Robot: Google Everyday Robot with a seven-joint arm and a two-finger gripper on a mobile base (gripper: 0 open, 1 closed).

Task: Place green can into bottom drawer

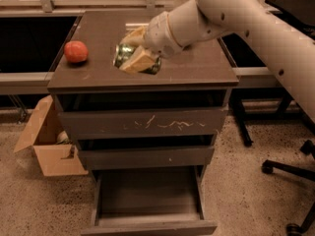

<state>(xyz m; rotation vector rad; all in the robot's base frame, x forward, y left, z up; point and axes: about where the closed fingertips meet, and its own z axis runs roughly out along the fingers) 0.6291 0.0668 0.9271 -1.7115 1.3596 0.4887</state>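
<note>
The green can (121, 56) is tipped on its side over the front-middle of the worktop (197, 69), and the gripper (132, 52) has its tan jaws pinching it from either side, though I can't tell if it's touching the surface. The red-orange fruit (76, 51) sits at the worktop's left edge. The bottom drawer (147, 193) hangs open below, with a cardboard box (47, 141) on the floor beside the cabinet.

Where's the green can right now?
In the camera view, the green can is gripped in the claw at the cabinet top's front middle, right of the red fruit, above the open bottom drawer.
</note>
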